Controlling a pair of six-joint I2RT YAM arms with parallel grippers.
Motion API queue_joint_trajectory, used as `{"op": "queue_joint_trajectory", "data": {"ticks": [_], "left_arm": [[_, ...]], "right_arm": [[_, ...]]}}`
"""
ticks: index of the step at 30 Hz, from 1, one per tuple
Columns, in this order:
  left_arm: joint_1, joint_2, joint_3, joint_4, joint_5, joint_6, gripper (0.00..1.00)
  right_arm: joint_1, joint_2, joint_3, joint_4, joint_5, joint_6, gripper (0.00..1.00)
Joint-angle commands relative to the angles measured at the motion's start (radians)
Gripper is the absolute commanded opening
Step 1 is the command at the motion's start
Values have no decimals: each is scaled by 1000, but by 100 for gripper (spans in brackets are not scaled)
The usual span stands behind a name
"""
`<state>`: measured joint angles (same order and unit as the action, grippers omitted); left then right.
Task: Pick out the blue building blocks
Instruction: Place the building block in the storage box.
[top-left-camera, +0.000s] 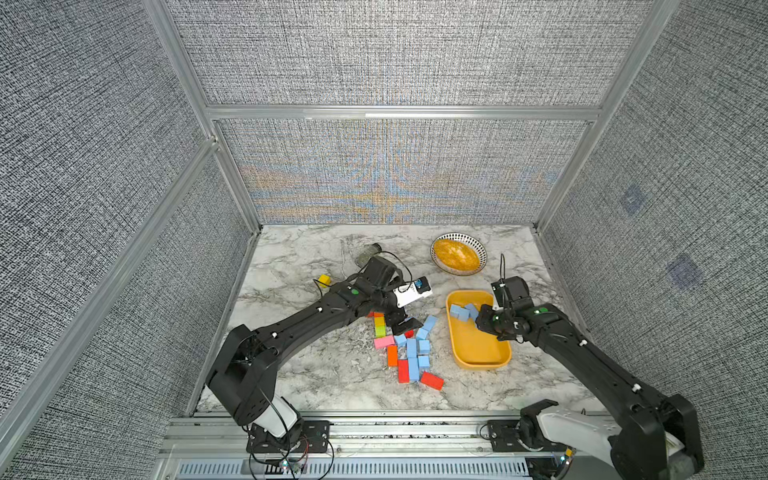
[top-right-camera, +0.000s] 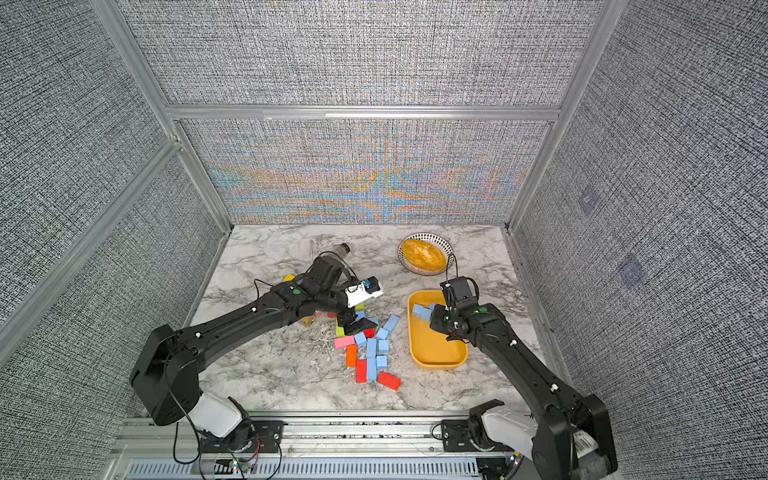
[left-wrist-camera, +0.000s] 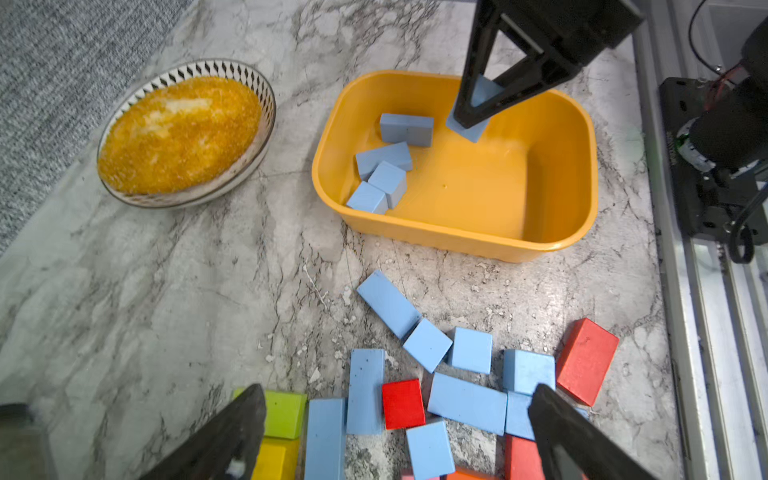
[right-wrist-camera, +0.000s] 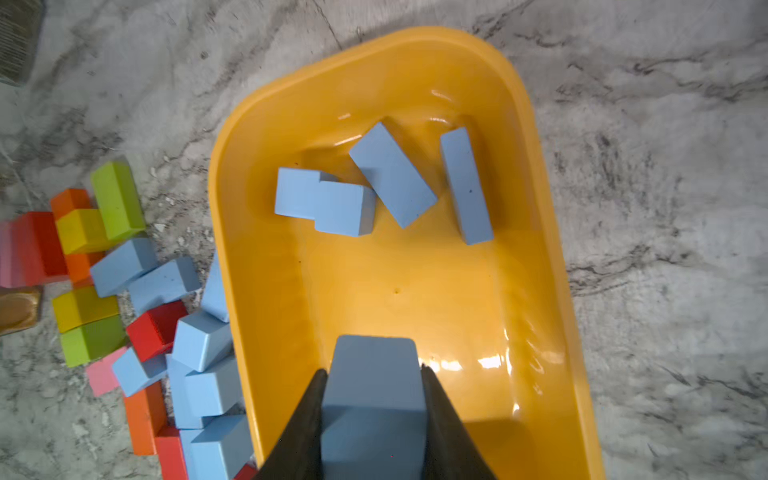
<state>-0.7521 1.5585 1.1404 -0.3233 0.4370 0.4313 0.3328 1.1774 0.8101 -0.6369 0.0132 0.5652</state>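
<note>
- Marble table (top-left-camera: 316, 374): everything's sitting on this.
- Yellow tub (top-left-camera: 482, 365): 4 blue blocks (right-wrist-camera: 392, 174) lying at its 12 o'clock end.
- Loose blue building blocks (top-left-camera: 411, 349): piled at the tub's 9 o'clock, mixed in with red blocks (top-left-camera: 432, 380).
- My left claw (left-wrist-camera: 397, 392): spread wide, empty, over the pile's 12 o'clock end.
- My right claw (right-wrist-camera: 373, 370): clamped on 1 blue block (right-wrist-camera: 374, 415) above the tub.

In both top views the left arm (top-left-camera: 316, 320) masks the far part of the block pile (top-left-camera: 409, 353). The clear jar (top-left-camera: 368, 253) behind it is partly hidden, contents not discernible. The right wrist view's edge cuts off the held blue block (right-wrist-camera: 374, 415). From above, the right gripper (top-left-camera: 483, 319) conceals its own fingertips.
</note>
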Motion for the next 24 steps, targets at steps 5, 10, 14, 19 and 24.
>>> {"op": "queue_joint_trajectory", "data": {"ticks": [5,10,14,19,24], "left_arm": [[2,-9,6,-36,-104,-127,100],[9,-20,1,-57,-124,-143,100],[20,-29,2,-78,-132,-144,100],[40,-38,1,-85,-138,-149,100],[49,-32,9,-79,-137,-164,100]], "right_arm": [[7,100,-20,86,-27,-23,14],[17,156,-17,131,-37,-30,15],[35,204,-17,155,-42,-39,16],[56,274,36,174,-45,-51,18],[64,321,64,193,-45,-54,22]]}}
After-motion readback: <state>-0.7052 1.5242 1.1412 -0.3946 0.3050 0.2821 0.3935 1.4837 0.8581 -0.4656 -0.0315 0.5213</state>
